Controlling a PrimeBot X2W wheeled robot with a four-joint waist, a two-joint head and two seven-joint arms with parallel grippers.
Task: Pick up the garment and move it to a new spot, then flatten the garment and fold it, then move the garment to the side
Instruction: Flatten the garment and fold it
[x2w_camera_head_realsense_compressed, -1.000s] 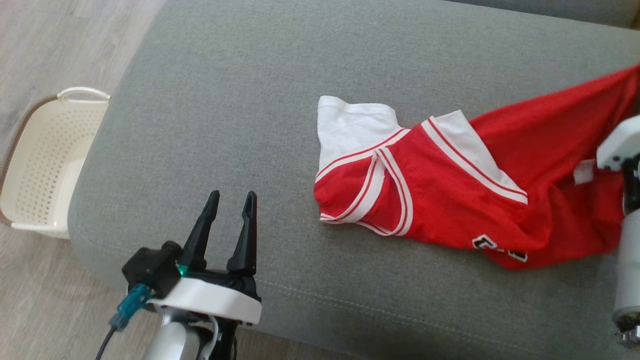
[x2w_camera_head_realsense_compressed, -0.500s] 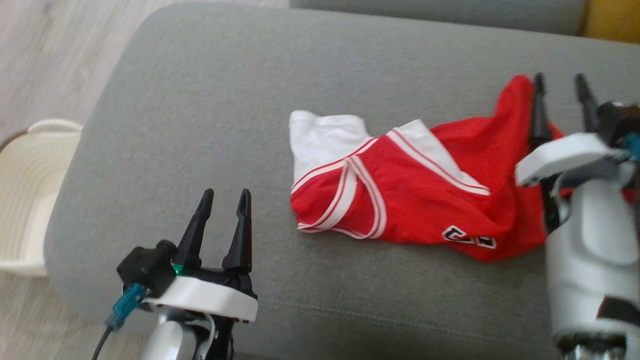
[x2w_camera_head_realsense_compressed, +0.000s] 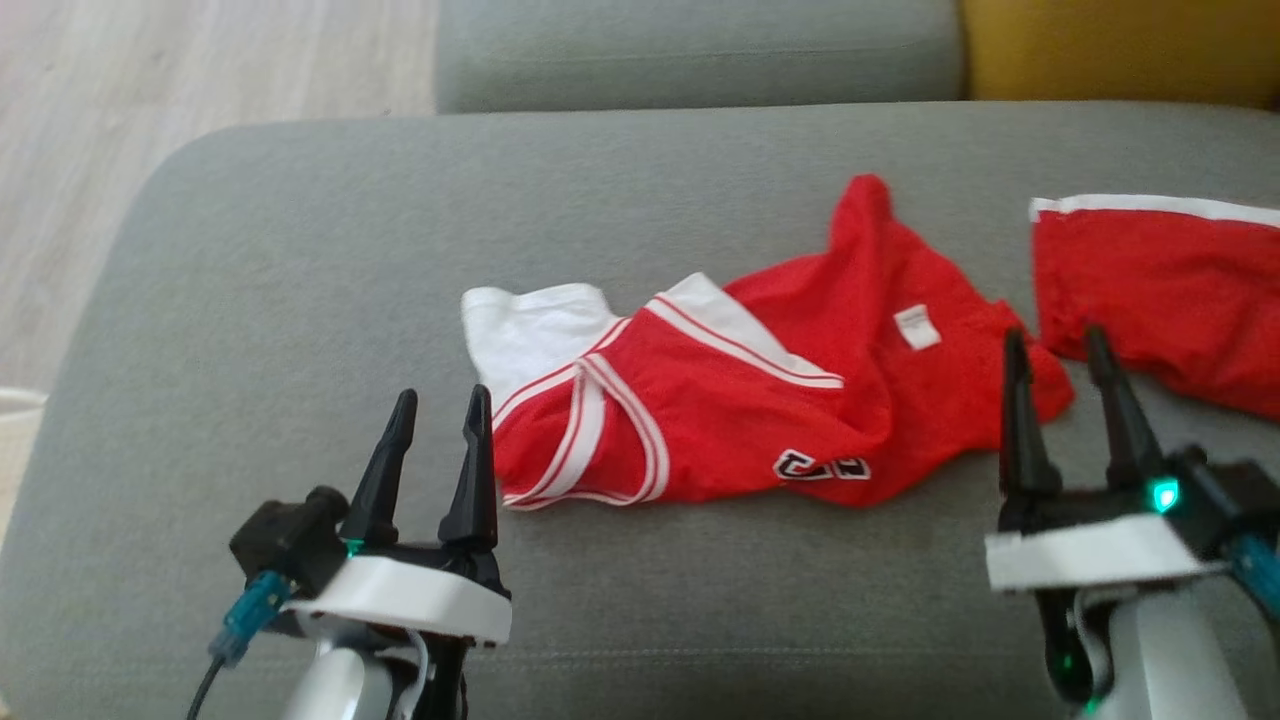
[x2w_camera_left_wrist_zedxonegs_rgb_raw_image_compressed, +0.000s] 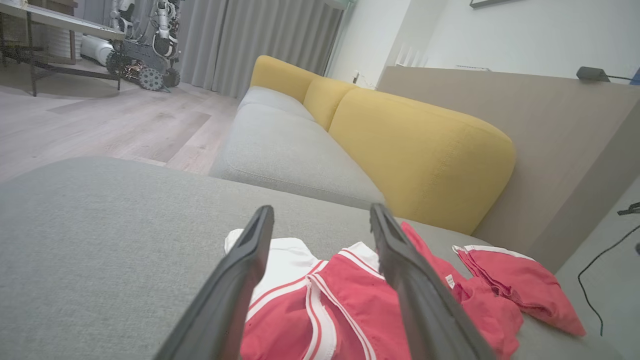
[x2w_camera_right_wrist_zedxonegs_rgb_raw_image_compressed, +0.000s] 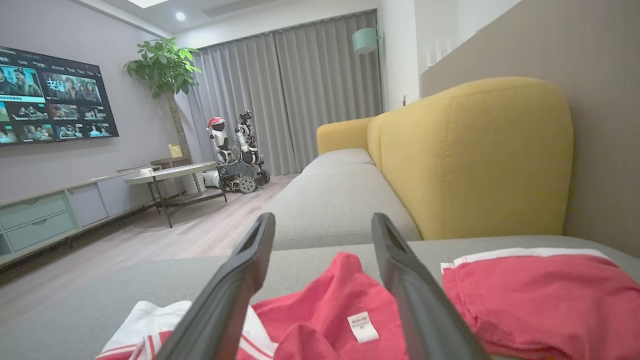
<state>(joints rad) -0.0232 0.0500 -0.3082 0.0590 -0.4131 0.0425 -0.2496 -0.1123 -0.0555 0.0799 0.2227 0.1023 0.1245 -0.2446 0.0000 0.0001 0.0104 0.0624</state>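
Plainly saw the red garment (x2w_camera_head_realsense_compressed: 720, 430) crumpled mid-frame on the grey sofa (x2w_camera_head_realsense_compressed: 300, 300). Found left gripper (x2w_camera_head_realsense_compressed: 442, 395) at lower left, right gripper (x2w_camera_head_realsense_compressed: 1055, 335) at lower right, both spread wide, grasping nothing.

black-and-white lettering (x2w_camera_head_realsense_compressed: 820, 465) on garment (x2w_camera_head_realsense_compressed: 720, 430) folded — unreadable, white tag (x2w_camera_head_realsense_compressed: 917, 327) print too small, tv (x2w_camera_right_wrist_zedxonegs_rgb_raw_image_compressed: 55, 97) title blurred

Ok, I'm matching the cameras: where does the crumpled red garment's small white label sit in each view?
Head view: label right of centre, on the garment's red part.
Left wrist view: label lower right, beside the left hand's right-side finger.
Right wrist view: label bottom centre, between the right hand's fingers.
Shared landmark: yellow cushion.
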